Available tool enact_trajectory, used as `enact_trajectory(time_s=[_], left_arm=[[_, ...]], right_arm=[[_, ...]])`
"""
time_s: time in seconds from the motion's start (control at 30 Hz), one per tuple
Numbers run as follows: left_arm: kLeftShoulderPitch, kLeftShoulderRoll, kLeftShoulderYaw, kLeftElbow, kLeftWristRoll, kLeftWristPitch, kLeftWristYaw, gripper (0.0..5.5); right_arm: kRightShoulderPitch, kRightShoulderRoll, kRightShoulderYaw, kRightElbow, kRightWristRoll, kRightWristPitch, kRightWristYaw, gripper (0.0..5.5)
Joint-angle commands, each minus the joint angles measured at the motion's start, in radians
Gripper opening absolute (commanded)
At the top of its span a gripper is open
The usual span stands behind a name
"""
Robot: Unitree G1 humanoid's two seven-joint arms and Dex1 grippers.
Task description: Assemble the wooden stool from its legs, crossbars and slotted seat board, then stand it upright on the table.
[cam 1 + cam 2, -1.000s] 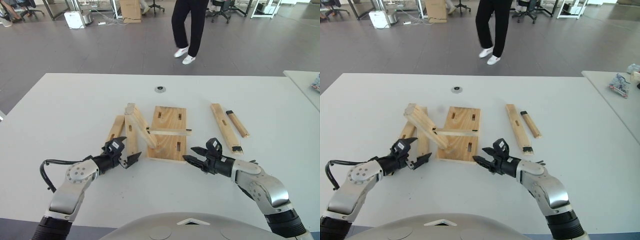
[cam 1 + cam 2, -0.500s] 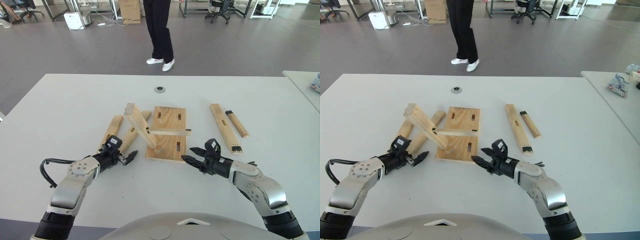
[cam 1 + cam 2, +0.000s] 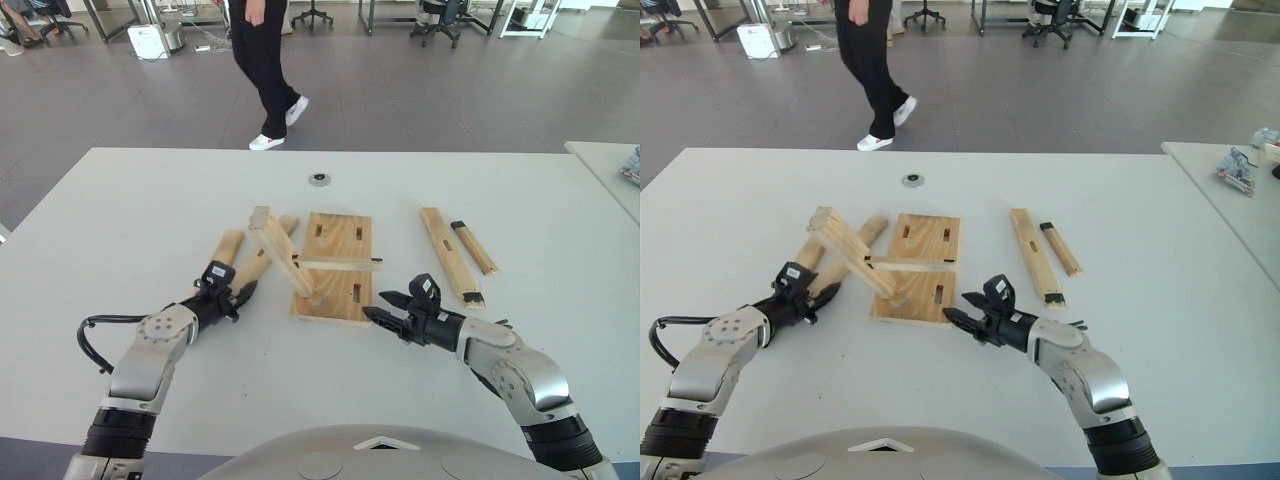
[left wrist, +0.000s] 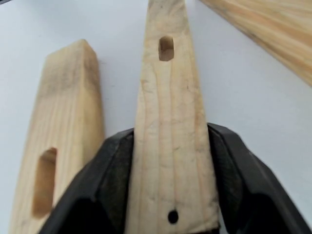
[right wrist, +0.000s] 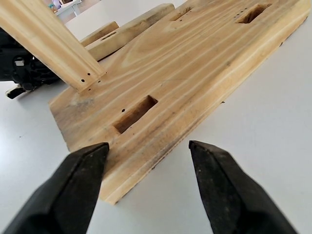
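The seat board (image 3: 335,265) lies flat in the middle of the white table (image 3: 120,210). It is pale wood with wavy brown lines in it, and it has long little holes cut through it. One leg (image 3: 283,255) is tipped up. Its low end sits on the near part of the board, by one of the holes, and its high end points up and away to my left. A thin crossbar (image 3: 345,264) lies across the board and meets that tipped leg. My left claw (image 3: 238,295) is low on the table, to the left of the board. It is pinching the near end of a second leg (image 4: 170,141), with one black finger on each side of it. That leg lies flat, has a small hole in it, and points toward the far left corner of the board. A third leg (image 3: 225,252) lies just beside it on the left and also has a hole. My right claw (image 3: 376,306) is spread wide and holds nothing. It is right by the near edge of the board. To the right of the board lie a fourth leg (image 3: 447,253) and a shorter stick (image 3: 473,247) with a dark far end.
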Motion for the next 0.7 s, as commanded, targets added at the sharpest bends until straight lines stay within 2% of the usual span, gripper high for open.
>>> enact_trajectory(time_s=[0.03, 0.1, 0.17, 0.23, 0.33, 0.4, 0.5, 0.57, 0.7], left_arm=[[-0.012, -0.058, 0.014, 0.138, 0.015, 0.030, 0.047, 2.12], [-0.069, -0.062, 0.064, 0.113, -0.026, 0.046, 0.047, 2.12], [-0.228, -0.053, 0.180, 0.033, -0.160, 0.094, 0.030, 2.12], [-0.423, -0.023, 0.294, -0.041, -0.345, 0.187, -0.008, 2.10], [-0.663, 0.038, 0.370, -0.077, -0.534, 0.308, -0.047, 2.10], [-0.766, 0.055, 0.365, -0.100, -0.622, 0.367, -0.082, 2.10], [-0.881, 0.040, 0.305, -0.137, -0.759, 0.443, -0.179, 2.10], [-0.909, 0.022, 0.260, -0.144, -0.807, 0.472, -0.228, 2.10], [-0.916, 0.017, 0.233, -0.174, -0.901, 0.521, -0.286, 2.10]], right_arm=[[-0.005, 0.002, -0.001, 0.024, -0.023, 0.011, -0.018, 3.07], [-0.005, -0.002, -0.014, 0.025, -0.019, 0.013, -0.019, 3.07], [-0.005, -0.012, -0.063, 0.021, 0.011, 0.026, -0.018, 3.07], [-0.037, -0.033, -0.165, 0.032, 0.076, 0.057, -0.005, 3.07], [-0.161, -0.144, -0.351, 0.078, 0.202, 0.133, 0.062, 3.07], [-0.277, -0.210, -0.454, 0.057, 0.327, 0.186, 0.112, 3.07], [-0.591, -0.235, -0.580, 0.067, 0.651, 0.280, 0.107, 3.67], [-0.768, -0.217, -0.599, 0.100, 0.838, 0.317, 0.066, 4.11], [-0.908, -0.200, -0.599, 0.170, 1.037, 0.346, -0.017, 4.96]])
